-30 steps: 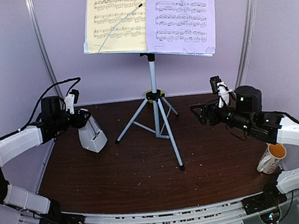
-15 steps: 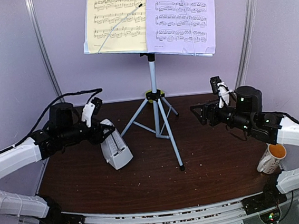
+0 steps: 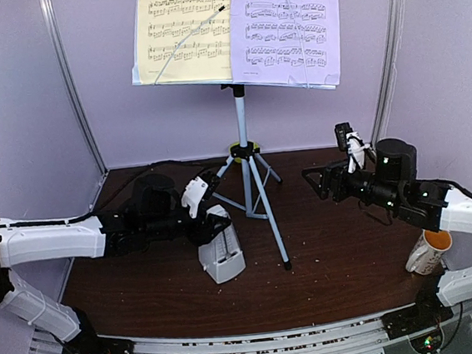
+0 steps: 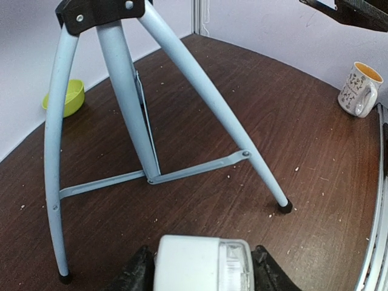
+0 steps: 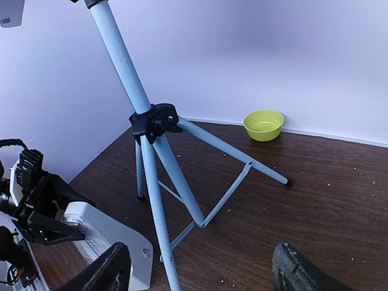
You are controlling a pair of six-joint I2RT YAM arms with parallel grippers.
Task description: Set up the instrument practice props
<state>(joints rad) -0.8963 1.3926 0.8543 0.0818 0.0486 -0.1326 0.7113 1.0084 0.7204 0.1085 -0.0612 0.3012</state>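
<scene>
**Metronome swings in from the left edge to the tripod's front leg**

Moved across, and quickly: the left gripper (image 3: 213, 223) has carried the metronome (image 3: 222, 258) from the left side of the overhead view to lower centre. It now sits just left of the music stand (image 3: 241, 118) and its front leg. The gripper is clamped on the smooth white wedge. In the left wrist view, black fingers (image 4: 134, 276) press both flanks of its rounded top. Whether its base touches the wood, I cannot tell.

On the right, the right gripper (image 3: 313, 176) hangs in the air with its jaws spread wide, holding nothing.

The stand has pale tubular legs, thin cross-braces, a black collar and black rubber feet. Up top, the yellow sheet (image 3: 180, 27) and lilac sheet (image 3: 288, 21) lie side by side under thin wire retainers.

The table (image 3: 343, 250) is dark wood grain, flecked with crumbs. A patterned mug (image 3: 430, 250) stands at lower right, and a glossy green bowl (image 5: 264, 124) sits by the back wall.
</scene>
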